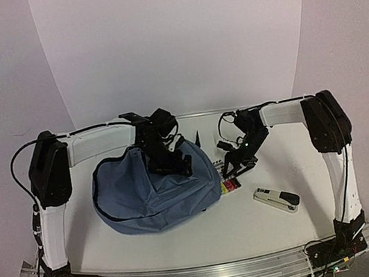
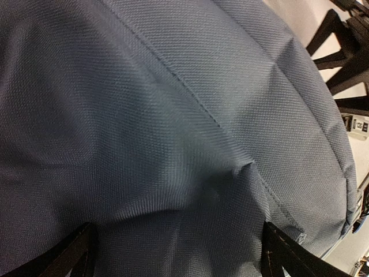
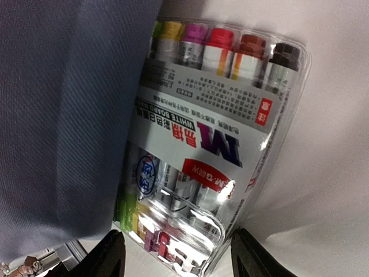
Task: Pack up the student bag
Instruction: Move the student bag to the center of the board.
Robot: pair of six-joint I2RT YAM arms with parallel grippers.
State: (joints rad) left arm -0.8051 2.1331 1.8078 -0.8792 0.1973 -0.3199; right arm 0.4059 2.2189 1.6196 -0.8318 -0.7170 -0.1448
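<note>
The student bag (image 1: 144, 194), slate-blue fabric, lies slumped on the table left of centre. My left gripper (image 1: 169, 163) hangs over its top right part. In the left wrist view its fabric (image 2: 173, 127) fills the frame, and the left gripper (image 2: 179, 259) is open, its dark fingertips (image 2: 69, 257) wide apart with a fold of cloth bulging between them. A clear pack of coloured whiteboard markers (image 3: 207, 144) lies flat against the bag's right edge (image 3: 63, 115). My right gripper (image 3: 181, 259) straddles the pack's near end, open, a fingertip close on each side.
A white and black stapler (image 1: 277, 199) lies on the table, right of the marker pack (image 1: 228, 185) and nearer the front. The right gripper (image 1: 239, 161) sits low over the table just right of the bag. White backdrop walls enclose the table behind.
</note>
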